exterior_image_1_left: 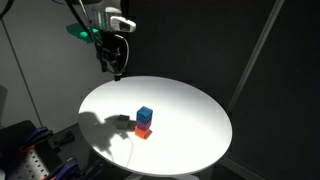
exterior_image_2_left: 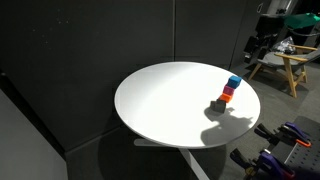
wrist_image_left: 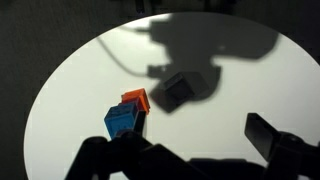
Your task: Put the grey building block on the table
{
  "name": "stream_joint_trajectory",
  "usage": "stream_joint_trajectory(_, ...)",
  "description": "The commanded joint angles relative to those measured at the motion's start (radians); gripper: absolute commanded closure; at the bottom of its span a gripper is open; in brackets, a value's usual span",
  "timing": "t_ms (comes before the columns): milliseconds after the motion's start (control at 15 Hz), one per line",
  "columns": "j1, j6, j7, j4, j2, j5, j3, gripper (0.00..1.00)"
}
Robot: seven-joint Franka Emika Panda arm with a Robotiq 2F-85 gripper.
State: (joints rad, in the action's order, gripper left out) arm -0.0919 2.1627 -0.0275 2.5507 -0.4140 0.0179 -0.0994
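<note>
The grey building block (wrist_image_left: 172,90) lies on the round white table (wrist_image_left: 230,110), inside the gripper's shadow and just beside a blue block (wrist_image_left: 122,120) stacked on a pink and a red-orange block (wrist_image_left: 135,100). It also shows in both exterior views (exterior_image_1_left: 124,122) (exterior_image_2_left: 218,104). My gripper (wrist_image_left: 190,150) (exterior_image_1_left: 116,62) (exterior_image_2_left: 258,50) is open and empty, its two dark fingers spread wide. It hangs well above the table (exterior_image_1_left: 190,110), up and away from the blocks.
The blue block (exterior_image_1_left: 145,113) on the pink and red-orange blocks (exterior_image_1_left: 144,131) stands well inside the table's rim (exterior_image_2_left: 150,120). A wooden armchair (exterior_image_2_left: 290,65) and cluttered gear (exterior_image_1_left: 35,150) sit beyond the table. The surroundings are dark.
</note>
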Motion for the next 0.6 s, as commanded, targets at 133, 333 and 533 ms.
stream_joint_trajectory(133, 0.001, -0.031, 0.050, 0.031, -0.077, -0.019, 0.018, 0.00)
stream_joint_trajectory(333, 0.010, -0.026, 0.023, 0.048, -0.111, -0.035, 0.014, 0.00)
stream_joint_trajectory(533, 0.018, -0.022, 0.008, 0.064, -0.142, -0.047, 0.012, 0.00)
